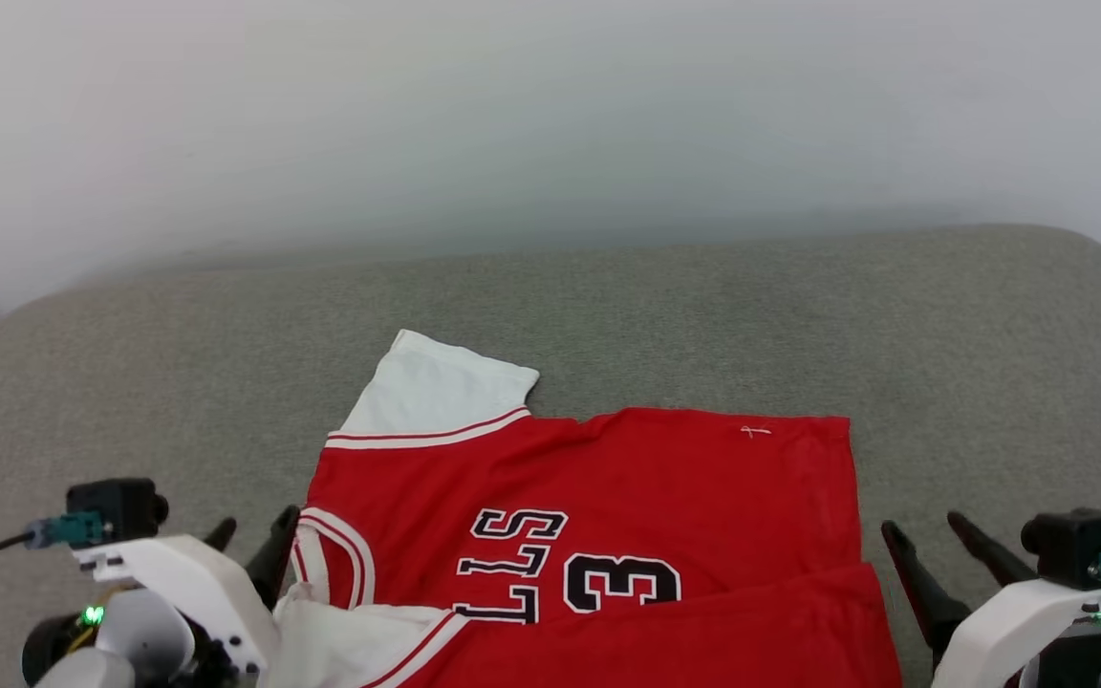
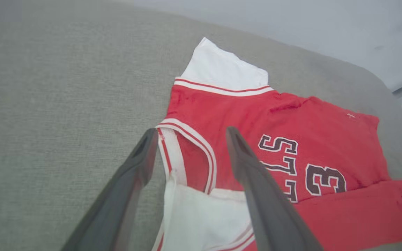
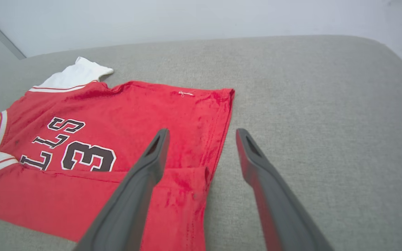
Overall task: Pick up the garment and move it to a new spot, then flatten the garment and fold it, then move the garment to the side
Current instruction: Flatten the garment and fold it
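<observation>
The garment (image 1: 608,497), a red jersey shirt with white sleeves and black lettering, lies on the grey cushion with its near long edge folded up over the lower part of the number. My left gripper (image 1: 254,540) stands open at the collar end; in the left wrist view the left gripper (image 2: 188,139) hangs above the striped neck trim and the garment (image 2: 291,139), holding nothing. My right gripper (image 1: 928,540) is open just off the hem end; in the right wrist view the right gripper (image 3: 202,139) straddles the hem edge of the garment (image 3: 134,115), gripping nothing.
The grey cushion (image 1: 703,306) stretches wide behind and to both sides of the shirt, with rounded far corners. A pale wall (image 1: 550,115) rises behind it. One white sleeve (image 1: 436,387) sticks out toward the back left.
</observation>
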Available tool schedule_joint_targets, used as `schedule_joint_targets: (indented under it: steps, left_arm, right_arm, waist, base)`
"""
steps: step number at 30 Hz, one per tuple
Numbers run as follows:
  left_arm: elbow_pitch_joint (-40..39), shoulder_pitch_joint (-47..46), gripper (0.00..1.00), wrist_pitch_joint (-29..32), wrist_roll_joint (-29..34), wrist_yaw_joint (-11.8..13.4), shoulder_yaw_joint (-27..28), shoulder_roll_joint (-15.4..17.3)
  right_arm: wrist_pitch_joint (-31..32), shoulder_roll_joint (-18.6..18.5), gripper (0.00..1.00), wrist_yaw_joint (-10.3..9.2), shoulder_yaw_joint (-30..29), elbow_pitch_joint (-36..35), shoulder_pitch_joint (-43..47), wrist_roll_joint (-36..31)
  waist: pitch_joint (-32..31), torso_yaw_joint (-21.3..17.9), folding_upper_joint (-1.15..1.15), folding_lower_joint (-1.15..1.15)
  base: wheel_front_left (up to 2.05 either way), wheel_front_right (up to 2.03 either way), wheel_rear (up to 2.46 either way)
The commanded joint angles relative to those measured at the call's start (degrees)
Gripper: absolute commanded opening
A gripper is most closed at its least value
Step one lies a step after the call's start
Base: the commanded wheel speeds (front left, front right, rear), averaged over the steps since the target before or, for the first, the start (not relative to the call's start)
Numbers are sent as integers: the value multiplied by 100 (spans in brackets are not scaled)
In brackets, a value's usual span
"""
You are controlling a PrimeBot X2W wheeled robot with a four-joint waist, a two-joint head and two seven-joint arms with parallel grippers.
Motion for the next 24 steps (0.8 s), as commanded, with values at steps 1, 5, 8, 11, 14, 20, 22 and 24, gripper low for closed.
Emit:
schedule_joint_targets:
  steps: [1, 5, 8, 11, 14, 20, 22, 24]
  left_arm:
    - [30, -200, 100, -142, 88, -19, 41, -37]
    - [159, -848, 100, -503, 341, -70, 154, -107]
    - [306, -1465, 100, -639, 485, -109, 234, -134]
    - [533, -2164, 100, -684, 561, -202, 351, -98]
    - [806, -2822, 100, -612, 573, -334, 401, -66]
    - [1337, -3798, 100, 9, 354, -741, 324, -6]
    - [1538, -4118, 100, 449, 244, -885, 237, 84]
    - [1750, -4419, 100, 979, 126, -1002, 156, 220]
  right_arm:
    - [-131, 73, 100, -3, -31, -88, -106, -78]
    - [-580, 294, 100, -2, -121, -466, -341, -357]
    - [-901, 462, 100, -3, -173, -762, -589, -534]
    - [-1109, 588, 100, -3, -110, -995, -853, -613]
    - [-1281, 673, 100, -3, -59, -1149, -1092, -657]
    - [-1459, 793, 100, -3, -6, -1162, -1404, -744]
    - [-1483, 824, 100, -3, 30, -1114, -1477, -742]
    - [-1515, 850, 100, -3, 80, -1072, -1556, -728]
  waist:
    - [79, -166, 0, 0]
    - [509, -385, 0, 0]
    - [1004, -532, 0, 0]
    - [1504, -663, 0, 0]
    - [2001, -797, 0, 0]
    - [2593, -989, 0, 0]
    - [2789, -1069, 0, 0]
    - [2955, -1155, 0, 0]
  base:
    - [0, 0, 0]
    - [0, 0, 0]
    - [0, 0, 0]
    - [0, 0, 0]
    - [0, 0, 0]
    - [0, 0, 0]
    - [0, 0, 0]
    - [0, 0, 0]
